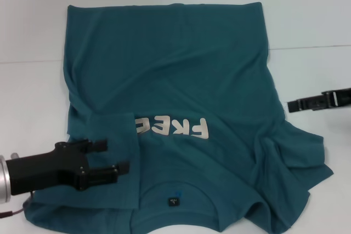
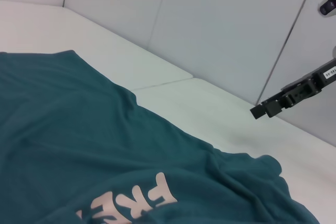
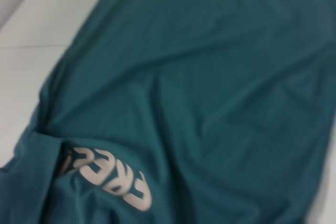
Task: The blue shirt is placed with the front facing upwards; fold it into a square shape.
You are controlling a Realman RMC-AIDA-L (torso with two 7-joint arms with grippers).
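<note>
Blue shirt (image 1: pixel 181 91) lies face up across the middle of the white table (image 1: pixel 33 20), collar toward the near edge, "FREE!" lettering (image 1: pixel 173 128) showing. Left sleeve is folded inward, covering the end of the lettering. Left hand (image 1: pixel 114 157) sits over that folded sleeve by the near left corner, fingers spread, nothing grasped. Right hand (image 1: pixel 292 106) is off the shirt near the right edge, empty; cannot tell whether it is open or closed.
</note>
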